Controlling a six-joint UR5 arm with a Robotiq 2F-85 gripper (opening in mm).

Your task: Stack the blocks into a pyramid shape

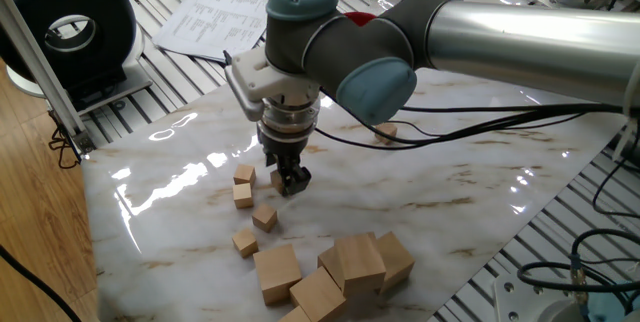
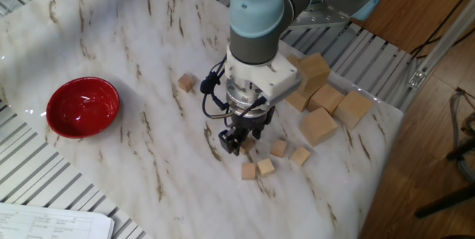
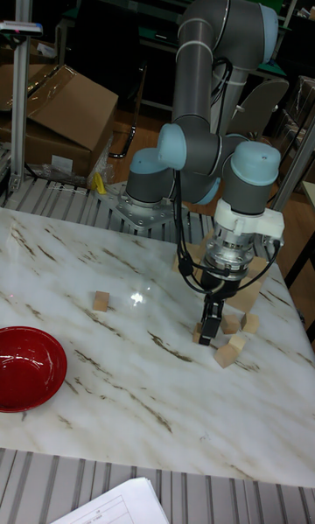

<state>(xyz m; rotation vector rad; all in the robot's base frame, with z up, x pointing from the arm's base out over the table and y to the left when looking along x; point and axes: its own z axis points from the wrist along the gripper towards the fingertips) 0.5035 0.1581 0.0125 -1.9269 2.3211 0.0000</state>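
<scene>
Larger wooden cubes [image 2: 319,126] crowd just behind the small blocks [image 2: 265,167].

Table top [image 1: 470,177]: glossy marble-look sheet w/ brown veins, lamp glare reflected. Small blocks [image 1: 243,195] and big cubes [image 1: 277,271]: bare matt light wood (unpainted). Bowl [image 2: 82,106]: shiny red, prob. plastic. Arm [image 1: 520,37]: smooth silver metal w/ matt blue-grey caps.

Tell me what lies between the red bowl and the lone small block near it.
Nothing: in the other fixed view, only bare marble separates the red bowl from the lone small block.
</scene>
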